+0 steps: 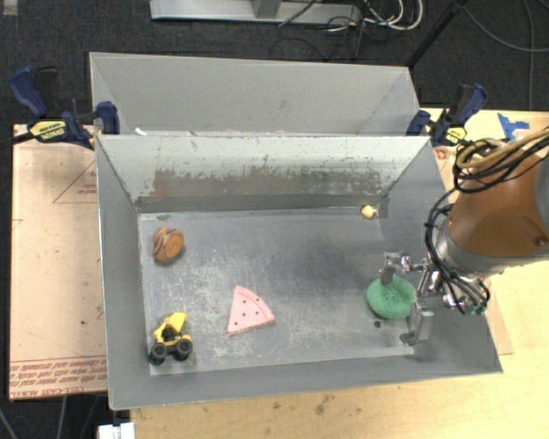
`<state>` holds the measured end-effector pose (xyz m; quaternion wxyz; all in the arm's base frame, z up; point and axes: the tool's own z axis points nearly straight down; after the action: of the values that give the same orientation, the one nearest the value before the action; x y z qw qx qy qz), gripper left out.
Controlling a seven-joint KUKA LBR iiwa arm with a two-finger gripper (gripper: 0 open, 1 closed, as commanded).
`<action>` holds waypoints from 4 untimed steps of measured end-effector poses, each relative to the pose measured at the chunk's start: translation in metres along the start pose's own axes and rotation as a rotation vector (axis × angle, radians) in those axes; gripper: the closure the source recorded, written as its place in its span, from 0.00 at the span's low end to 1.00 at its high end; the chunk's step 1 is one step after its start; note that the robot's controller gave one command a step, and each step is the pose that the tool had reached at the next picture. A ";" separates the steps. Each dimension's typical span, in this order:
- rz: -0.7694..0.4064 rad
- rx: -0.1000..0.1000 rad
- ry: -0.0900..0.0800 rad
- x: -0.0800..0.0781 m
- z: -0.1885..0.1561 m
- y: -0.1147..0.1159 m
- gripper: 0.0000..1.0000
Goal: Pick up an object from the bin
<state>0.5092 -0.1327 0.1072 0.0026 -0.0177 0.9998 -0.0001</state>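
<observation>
My gripper [401, 300] hangs over the right end of the bin floor with its fingers spread, one fingertip [391, 265] at the far side and the other [411, 336] at the near side of a round green thing [387, 299]. That green piece lies flat on the floor between and just left of the fingers. A small yellowish ball [369, 212] rests against the back wall, above the gripper in the camera view.
A pink wedge with dots [248, 310] lies mid-floor. A yellow and black toy vehicle [170, 337] sits in the near left corner. A brown nut-like lump [168, 244] is at the left wall. The arm's orange cover looms over the right rim.
</observation>
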 end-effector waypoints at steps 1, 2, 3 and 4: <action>0.210 0.001 -0.009 0.001 0.034 0.004 1.00; 0.210 0.001 -0.008 0.001 0.034 0.004 1.00; 0.228 0.000 0.003 0.016 -0.078 0.006 1.00; 0.228 0.000 0.003 0.016 -0.078 0.007 1.00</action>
<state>0.4929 -0.1266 0.1849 0.0012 0.0962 0.9954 0.0001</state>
